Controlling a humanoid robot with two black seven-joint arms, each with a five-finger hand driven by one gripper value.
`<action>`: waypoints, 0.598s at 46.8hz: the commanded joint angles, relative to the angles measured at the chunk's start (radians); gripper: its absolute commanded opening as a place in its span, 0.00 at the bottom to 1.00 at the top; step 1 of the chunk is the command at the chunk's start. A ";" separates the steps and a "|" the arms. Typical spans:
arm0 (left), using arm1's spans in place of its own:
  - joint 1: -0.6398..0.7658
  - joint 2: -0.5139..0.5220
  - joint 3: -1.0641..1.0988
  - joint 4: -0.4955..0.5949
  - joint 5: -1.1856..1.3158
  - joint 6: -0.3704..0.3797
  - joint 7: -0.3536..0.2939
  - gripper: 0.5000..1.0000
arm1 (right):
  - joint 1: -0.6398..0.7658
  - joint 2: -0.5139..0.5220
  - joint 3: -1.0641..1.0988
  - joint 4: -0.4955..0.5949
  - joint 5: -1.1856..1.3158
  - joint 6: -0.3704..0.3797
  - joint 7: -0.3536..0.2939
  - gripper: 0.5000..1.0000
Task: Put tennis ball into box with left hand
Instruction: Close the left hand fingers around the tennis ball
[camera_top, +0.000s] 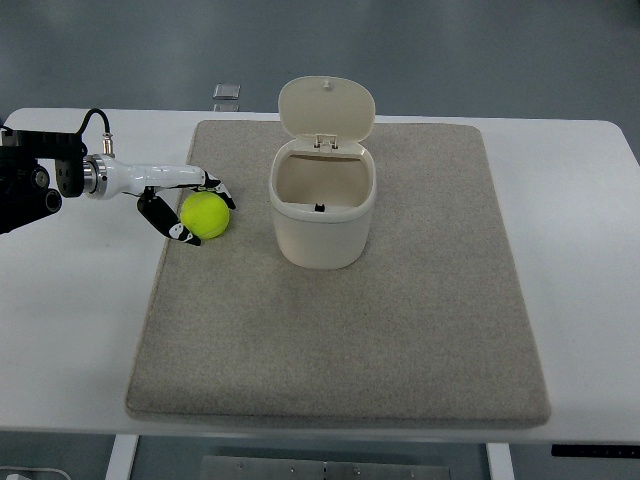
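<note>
On the white surface, a grey mat, bare along its near edge. Farther back, at the mat's left edge, the left robot hand curled around the tennis ball, seemingly gripping it, though contact underneath unclear. Just right, the cream box, lid tipped up behind.
</note>
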 joint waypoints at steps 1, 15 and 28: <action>-0.001 0.000 0.001 -0.001 0.003 0.003 0.000 0.56 | 0.000 0.000 0.000 0.000 0.000 0.000 0.000 0.88; 0.000 0.000 0.004 -0.003 0.003 0.003 0.000 0.29 | 0.000 0.000 0.000 0.000 0.000 0.000 0.000 0.88; -0.008 0.000 0.001 -0.003 0.000 0.006 0.011 0.04 | 0.000 0.000 0.000 0.000 0.000 0.000 0.000 0.88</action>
